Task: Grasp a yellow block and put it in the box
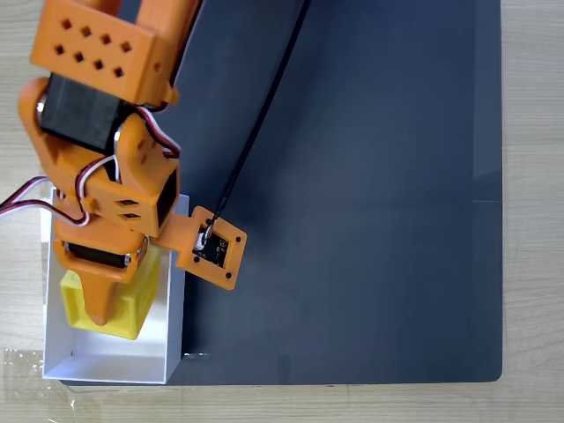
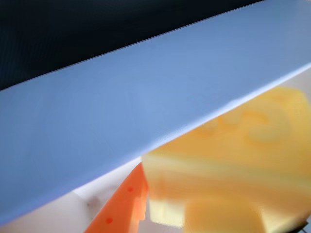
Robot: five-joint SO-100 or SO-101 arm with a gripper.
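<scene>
the dark mat (image 1: 370, 194) fills most of the fixed view, lying on the pale wooden counter (image 1: 533, 211), with the orange arm (image 1: 106, 115) reaching down from the upper left of the frame. at the lower left sits the box (image 1: 106, 363), white and shallow, its right wall against the mat's left edge. inside it, near the middle of its floor, is the yellow block (image 1: 132, 313), and nothing else shows in the box.

the relation that matters: the block sits directly under and between the jaws (image 1: 99, 308), with one orange finger crossing its top face and pointing toward the bottom of the frame. in the wrist view the block (image 2: 233, 165) is blurred and very close, just below the box's white wall (image 2: 146, 97), with an orange fingertip (image 2: 121, 204) touching its left side. the jaws are opening around the block, which seems low enough to rest on or just above the floor, so releasing is likely under way.
</scene>
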